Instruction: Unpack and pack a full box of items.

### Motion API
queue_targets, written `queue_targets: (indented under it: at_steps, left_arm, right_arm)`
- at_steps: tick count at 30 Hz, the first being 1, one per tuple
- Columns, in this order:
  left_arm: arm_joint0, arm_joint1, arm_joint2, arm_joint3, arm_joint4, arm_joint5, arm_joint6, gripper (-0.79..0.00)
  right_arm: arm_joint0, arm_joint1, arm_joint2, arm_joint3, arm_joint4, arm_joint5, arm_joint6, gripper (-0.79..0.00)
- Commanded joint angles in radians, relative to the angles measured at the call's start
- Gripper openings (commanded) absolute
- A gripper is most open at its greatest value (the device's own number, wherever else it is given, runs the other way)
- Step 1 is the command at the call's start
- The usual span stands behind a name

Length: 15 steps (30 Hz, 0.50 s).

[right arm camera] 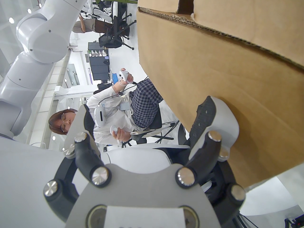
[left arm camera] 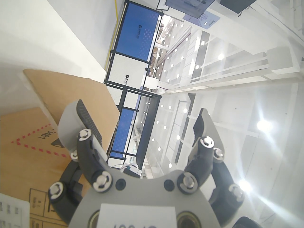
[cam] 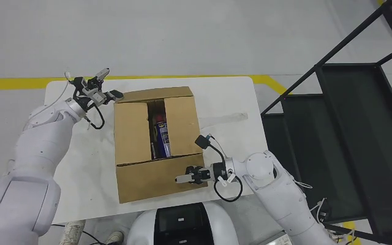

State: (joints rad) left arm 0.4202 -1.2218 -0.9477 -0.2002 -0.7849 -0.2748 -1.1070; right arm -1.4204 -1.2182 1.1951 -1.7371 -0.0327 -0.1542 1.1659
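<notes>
Fingers (left arm camera: 71,119) spread on left gripper (left arm camera: 142,107), beside box (cam: 131,131) corner, right gripper (right arm camera: 146,105) likewise parted, at near flap (cam: 150,179)

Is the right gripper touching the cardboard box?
Cannot tell. In the right wrist view, one finger of the right gripper overlaps the cardboard box with no visible gap, yet no plain contact; the top view places it over the box's near edge.

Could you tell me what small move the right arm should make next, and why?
Probably move the right gripper to a side flap to fold that outward: the gripper stands open at the near flap's edge, and only a slot shows a can.
</notes>
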Motion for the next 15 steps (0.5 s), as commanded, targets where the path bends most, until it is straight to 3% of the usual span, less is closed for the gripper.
queue_targets:
  at_steps: [1, 8, 15]
  left_arm:
    - [-0.001, 0.001, 0.007, 0.004, 0.032, 0.015, 0.006, 0.000]
    - [-0.002, 0.008, 0.013, 0.008, 0.094, 0.040, -0.021, 0.000]
    - [-0.025, 0.038, -0.059, 0.020, 0.015, -0.063, -0.027, 0.000]
  right_arm:
    - [0.000, 0.000, 0.000, 0.000, 0.000, 0.000, 0.000, 0.000]
    - [0.000, 0.000, 0.000, 0.000, 0.000, 0.000, 0.000, 0.000]
    - [0.000, 0.000, 0.000, 0.000, 0.000, 0.000, 0.000, 0.000]
